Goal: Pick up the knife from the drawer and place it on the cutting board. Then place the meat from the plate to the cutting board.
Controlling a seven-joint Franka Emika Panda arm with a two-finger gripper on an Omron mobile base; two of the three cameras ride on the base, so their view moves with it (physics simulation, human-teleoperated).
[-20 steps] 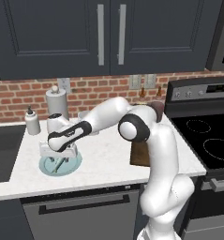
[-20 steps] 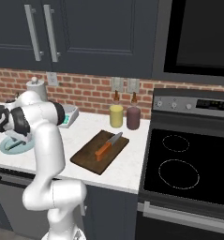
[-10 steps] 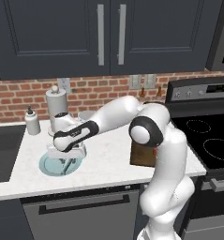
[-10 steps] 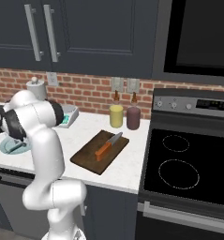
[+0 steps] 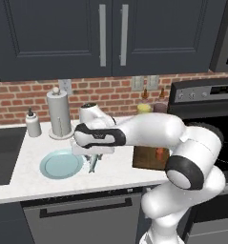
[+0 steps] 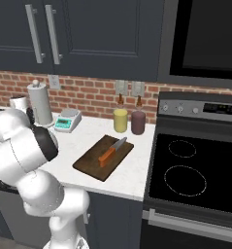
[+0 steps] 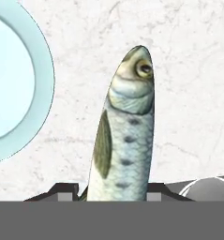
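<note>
One meat, one plate

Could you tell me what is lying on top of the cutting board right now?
On the cutting board lies the knife, orange handle toward the near edge. The fish is not there yet; the gripper holds it beside the plate.

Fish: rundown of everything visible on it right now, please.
The fish is small, slender and whole: silvery blue-grey scaled flank with dark spots, olive back, a dark side fin, a round yellow-ringed eye. In the hand view it runs lengthwise from between the tool tips, its middle pinched there, head pointing away. It hangs over the white marbled counter, just off the light blue plate. In the left base view it hangs with its tail toward the near edge, beneath the hand beside the plate's rim.
</note>
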